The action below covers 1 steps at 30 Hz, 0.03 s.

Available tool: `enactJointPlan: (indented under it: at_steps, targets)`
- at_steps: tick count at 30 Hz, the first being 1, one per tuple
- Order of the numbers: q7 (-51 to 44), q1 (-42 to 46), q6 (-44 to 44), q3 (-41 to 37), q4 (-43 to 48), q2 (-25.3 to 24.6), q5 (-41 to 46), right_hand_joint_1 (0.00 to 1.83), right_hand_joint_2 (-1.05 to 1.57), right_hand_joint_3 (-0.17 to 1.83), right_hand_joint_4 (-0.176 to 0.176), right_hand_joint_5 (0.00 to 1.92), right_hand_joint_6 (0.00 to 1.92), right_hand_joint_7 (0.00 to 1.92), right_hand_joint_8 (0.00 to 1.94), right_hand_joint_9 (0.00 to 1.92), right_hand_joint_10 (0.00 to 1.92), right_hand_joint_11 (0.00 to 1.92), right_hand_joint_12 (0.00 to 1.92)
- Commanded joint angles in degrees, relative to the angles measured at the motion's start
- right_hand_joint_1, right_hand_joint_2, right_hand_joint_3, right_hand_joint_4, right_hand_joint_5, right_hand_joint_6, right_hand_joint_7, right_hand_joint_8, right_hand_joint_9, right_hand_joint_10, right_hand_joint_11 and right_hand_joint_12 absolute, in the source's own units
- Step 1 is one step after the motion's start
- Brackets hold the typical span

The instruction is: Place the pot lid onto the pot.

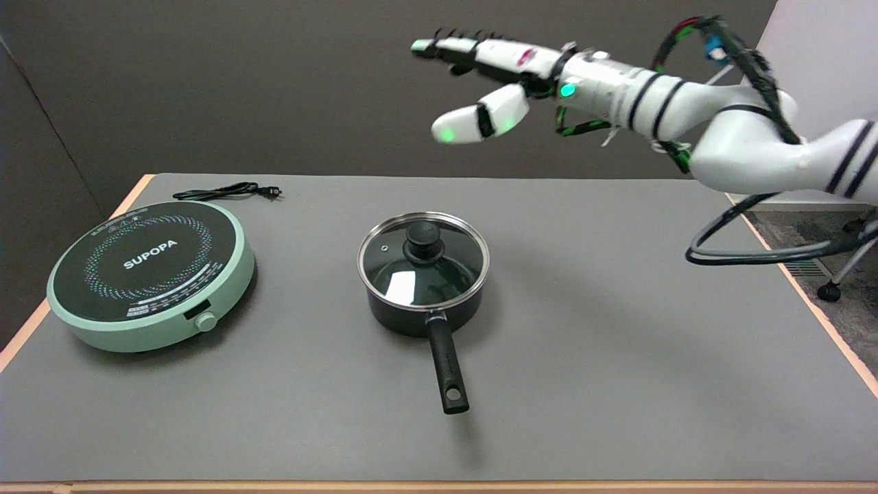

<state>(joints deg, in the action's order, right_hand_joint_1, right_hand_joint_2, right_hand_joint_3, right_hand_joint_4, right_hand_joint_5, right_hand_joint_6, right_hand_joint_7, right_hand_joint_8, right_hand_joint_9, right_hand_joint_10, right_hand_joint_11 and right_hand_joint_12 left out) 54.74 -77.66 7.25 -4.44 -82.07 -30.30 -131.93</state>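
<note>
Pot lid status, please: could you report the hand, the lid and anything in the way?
Right hand open, raised above table. Pot lid seated on pot. Nothing obstructing.

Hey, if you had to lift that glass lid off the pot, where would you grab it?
Probably by the black knob at the centre of the lid, coming straight down from above. It stands upright and clear, while the glass dome is smooth and sits flush on the pot.

Even, fairly bright light falls from above on the grey tabletop (590, 384), leaving only soft, faint shadows just beside the pot (418, 309) and under its handle. The glass lid (423, 262) on the pot carries a white glare patch near its front rim. Above the pot, the fingers (473, 123) look slightly blurred, green lights glowing.
</note>
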Motion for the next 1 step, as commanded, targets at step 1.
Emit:
enactJointPlan:
  at_steps: [1]
  targets:
    - [-0.1, 39.8, 12.2, -45.1, 0.6, 12.7, 8.5, 0.34, 0.24, 0.80, 0.058, 0.05, 0.08, 0.04, 0.07, 0.04, 0.19, 0.07, 0.54]
